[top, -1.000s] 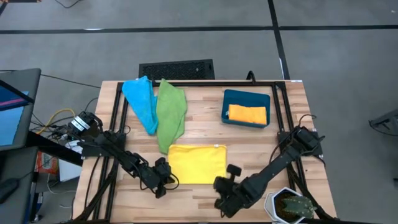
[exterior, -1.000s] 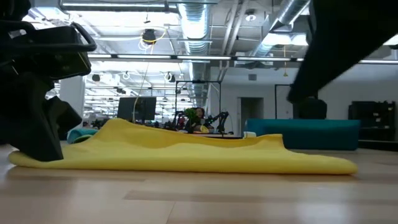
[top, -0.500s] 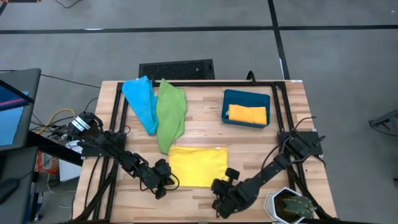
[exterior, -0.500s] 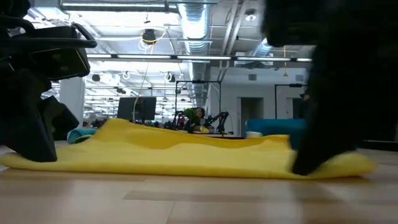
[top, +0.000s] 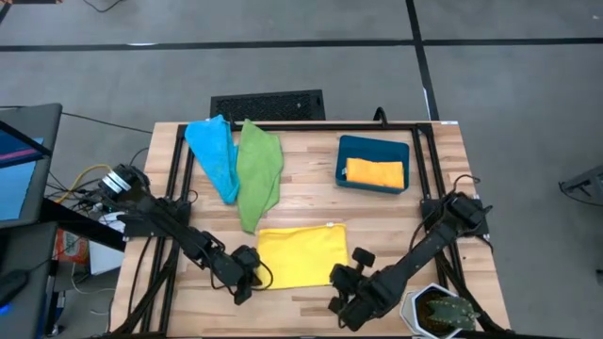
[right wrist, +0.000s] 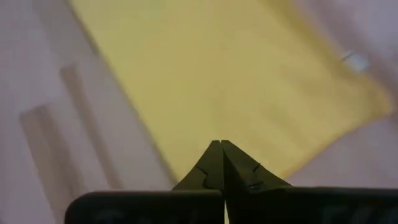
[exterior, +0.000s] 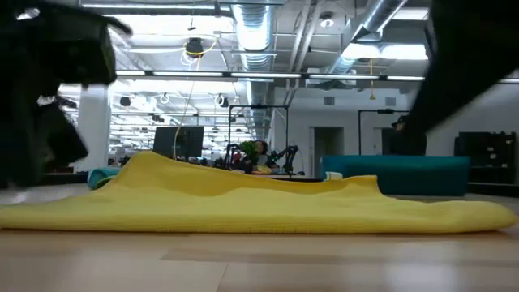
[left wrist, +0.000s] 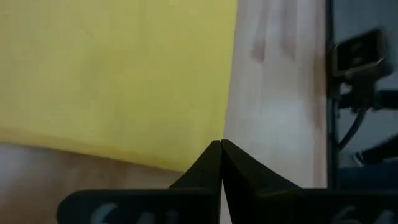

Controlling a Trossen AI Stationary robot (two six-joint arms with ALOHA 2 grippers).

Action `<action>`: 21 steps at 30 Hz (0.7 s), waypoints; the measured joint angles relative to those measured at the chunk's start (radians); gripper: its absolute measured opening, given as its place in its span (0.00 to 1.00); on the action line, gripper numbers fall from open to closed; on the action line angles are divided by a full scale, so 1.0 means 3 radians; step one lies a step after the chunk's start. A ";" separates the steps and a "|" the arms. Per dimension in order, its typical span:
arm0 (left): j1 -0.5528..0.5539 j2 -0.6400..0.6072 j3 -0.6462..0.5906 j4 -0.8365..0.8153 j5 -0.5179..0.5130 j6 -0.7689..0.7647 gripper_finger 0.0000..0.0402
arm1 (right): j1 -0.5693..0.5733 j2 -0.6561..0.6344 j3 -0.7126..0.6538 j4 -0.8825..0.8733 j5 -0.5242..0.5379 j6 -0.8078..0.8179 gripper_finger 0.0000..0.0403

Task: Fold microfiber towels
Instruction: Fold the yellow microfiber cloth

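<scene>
Towel folded flat on worktop.
Left hand and right hand, both closed and empty, flank its near corners.

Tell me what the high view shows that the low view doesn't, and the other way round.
Only the high view shows the blue towel and green towel lying at the table's far left, and the orange towel inside the teal bin. Only the low view shows that the yellow towel humps up at its far left, plus the room behind. Both show the yellow towel, the bin and both shut hands.
</scene>
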 joint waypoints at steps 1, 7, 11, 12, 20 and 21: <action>0.0020 -0.0095 0.0000 -0.0040 -0.0035 0.0055 0.00 | -0.0028 -0.0038 0.0000 -0.0056 0.0052 0.0000 0.04; 0.0167 -0.0703 0.0001 -0.0167 -0.0867 0.0724 0.00 | -0.0387 -0.0096 0.0001 -0.0214 0.0427 -0.0067 0.02; 0.0385 -0.0804 -0.0005 -0.0117 -0.1369 0.1458 0.00 | -0.0661 -0.0029 0.0004 -0.0152 0.0567 -0.0282 0.02; 0.0454 -0.0774 -0.0023 -0.0077 -0.1329 0.1579 0.00 | -0.0718 -0.0020 -0.0012 -0.0144 0.0559 -0.0338 0.03; 0.0667 -0.0287 -0.0080 0.0236 -0.0709 0.1925 0.00 | -0.1058 -0.0054 -0.0544 0.0619 0.0529 -0.0377 0.02; 0.0667 -0.0229 -0.0080 0.0274 -0.0701 0.1971 0.00 | -0.1093 -0.0057 -0.0605 0.0648 0.0518 -0.0359 0.03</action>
